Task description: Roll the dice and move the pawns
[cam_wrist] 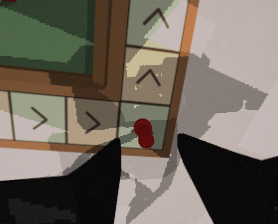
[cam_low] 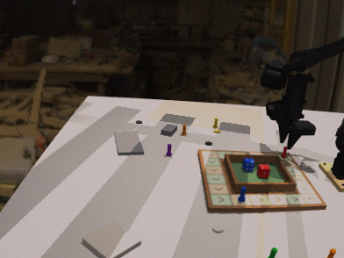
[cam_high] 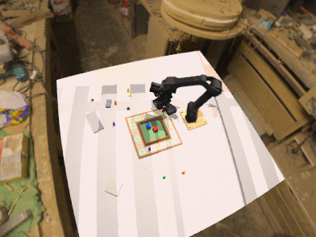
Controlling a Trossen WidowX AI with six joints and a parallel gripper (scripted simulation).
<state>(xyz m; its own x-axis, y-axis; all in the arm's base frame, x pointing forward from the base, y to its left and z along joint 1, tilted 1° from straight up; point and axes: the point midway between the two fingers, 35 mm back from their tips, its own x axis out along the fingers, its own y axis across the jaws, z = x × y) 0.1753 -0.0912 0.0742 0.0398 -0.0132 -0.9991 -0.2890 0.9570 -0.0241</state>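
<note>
While the black parallel-jaw gripper (cam_high: 164,106) hangs at the wooden board's (cam_high: 139,148) 1 o'clock corner, the red die (cam_high: 155,128) and blue die (cam_high: 148,126) sit in the green tray. From outside, its tips hover above the red pawn (cam_low: 284,152). At the wrist, half-spread fingers flank the pawn, gripping nothing.

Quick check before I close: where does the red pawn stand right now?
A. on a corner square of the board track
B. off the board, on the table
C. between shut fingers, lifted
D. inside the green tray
A: the red pawn stands on the track's corner square, below the open gripper, whose fingers flank it without contact.
</note>
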